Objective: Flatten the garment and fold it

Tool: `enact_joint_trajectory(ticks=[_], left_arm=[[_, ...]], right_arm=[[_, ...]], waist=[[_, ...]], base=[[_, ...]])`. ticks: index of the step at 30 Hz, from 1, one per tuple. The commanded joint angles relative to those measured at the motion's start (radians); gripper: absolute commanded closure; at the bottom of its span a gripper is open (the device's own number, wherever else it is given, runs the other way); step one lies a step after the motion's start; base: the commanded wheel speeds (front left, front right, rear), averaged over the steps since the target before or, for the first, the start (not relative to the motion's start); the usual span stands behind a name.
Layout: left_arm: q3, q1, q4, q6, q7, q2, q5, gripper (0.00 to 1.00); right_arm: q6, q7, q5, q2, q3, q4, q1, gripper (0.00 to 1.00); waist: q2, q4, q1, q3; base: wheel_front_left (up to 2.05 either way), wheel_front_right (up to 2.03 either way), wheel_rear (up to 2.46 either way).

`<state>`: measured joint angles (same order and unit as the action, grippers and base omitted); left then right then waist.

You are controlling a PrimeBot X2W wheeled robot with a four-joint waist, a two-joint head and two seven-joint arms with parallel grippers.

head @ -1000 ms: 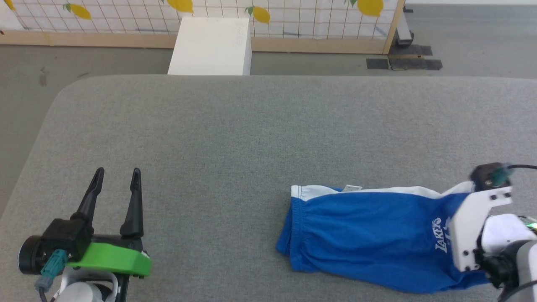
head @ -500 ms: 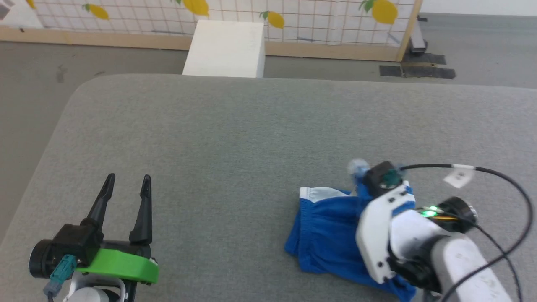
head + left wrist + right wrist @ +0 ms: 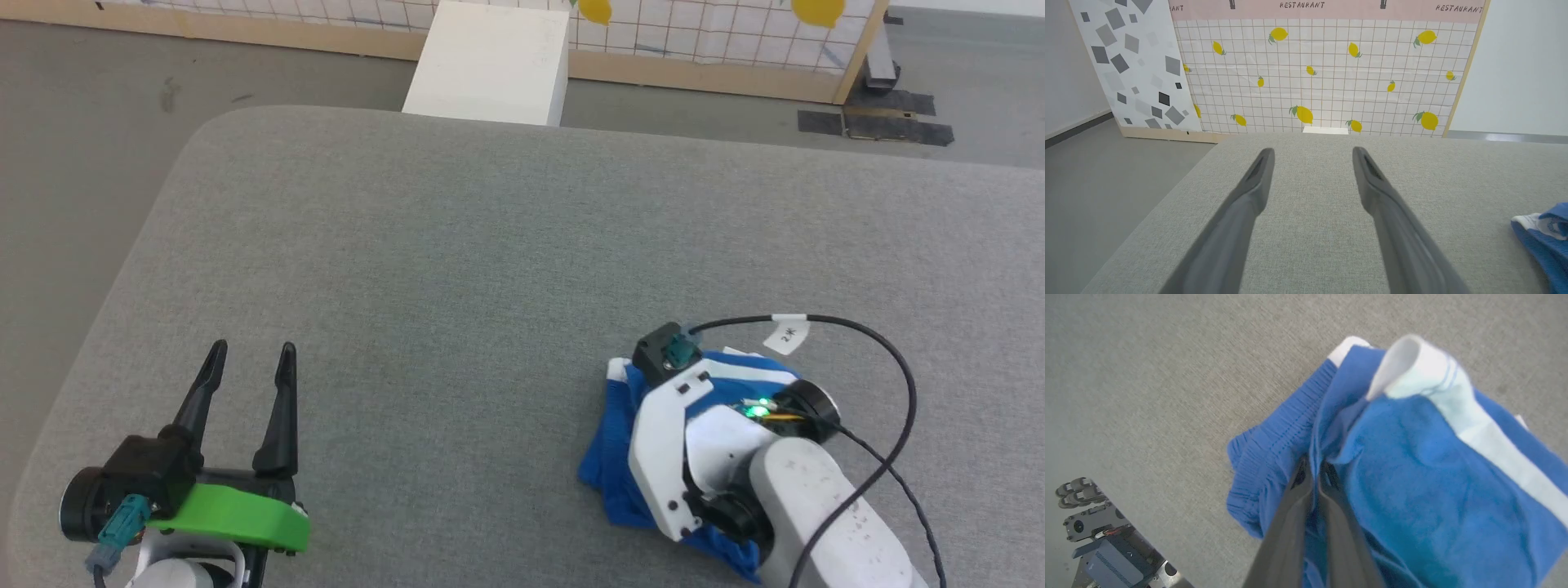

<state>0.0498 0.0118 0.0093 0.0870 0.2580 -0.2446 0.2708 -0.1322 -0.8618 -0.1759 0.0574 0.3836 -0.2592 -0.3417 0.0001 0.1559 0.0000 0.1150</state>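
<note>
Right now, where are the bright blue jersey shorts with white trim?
In the head view the bright blue jersey shorts lie bunched on the near right of the grey padded table, with the right pincer shut on their fabric.

A wide table covered in grey woven cloth, its far left corner rounded; the top is flat and even. One thing lies on it, toward the near right: blue shorts, bunched and doubled over on themselves; the ribbed waistband faces left; a white band crosses the upper layer, its end curled upward.
</note>
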Motion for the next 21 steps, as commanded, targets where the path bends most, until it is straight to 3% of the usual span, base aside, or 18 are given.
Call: enact_joint_trajectory(ticks=[1, 8, 12, 16, 21], left_arm=[[-0.003, 0.013, 0.003, 0.004, 0.004, 0.008, -0.004, 0.0], [-0.01, 0.008, 0.008, 0.007, 0.004, 0.013, -0.008, 0.0], [-0.014, 0.002, 0.005, 0.008, 0.004, 0.013, -0.012, 0.0], [-0.023, -0.001, -0.004, 0.005, 0.004, 0.014, -0.018, 0.0], [-0.033, -0.011, -0.017, 0.003, 0.004, 0.014, -0.026, 0.0]], right_arm=[[0.002, 0.019, -0.001, -0.005, 0.015, -0.007, -0.027, 0.0], [0.002, 0.043, -0.105, -0.007, 0.112, 0.062, -0.07, 0.0], [0.002, 0.055, -0.141, -0.007, 0.115, 0.143, -0.079, 0.0], [0.002, 0.058, -0.103, -0.007, 0.015, 0.225, -0.051, 0.0], [0.002, 0.006, 0.066, 0.013, -0.16, 0.298, 0.045, 0.0]], waist=[[-0.0001, 0.002, 0.0, 0.0], [-0.0001, -0.026, 0.0, -0.017], [-0.0001, -0.057, 0.0, -0.027], [-0.0001, -0.086, 0.0, -0.036], [-0.0001, -0.109, 0.0, -0.037]], base=[[0.0, 0.0, 0.0], [0.0, 0.0, 0.0], [0.0, 0.0, 0.0], [0.0, 0.0, 0.0], [0.0, 0.0, 0.0]])
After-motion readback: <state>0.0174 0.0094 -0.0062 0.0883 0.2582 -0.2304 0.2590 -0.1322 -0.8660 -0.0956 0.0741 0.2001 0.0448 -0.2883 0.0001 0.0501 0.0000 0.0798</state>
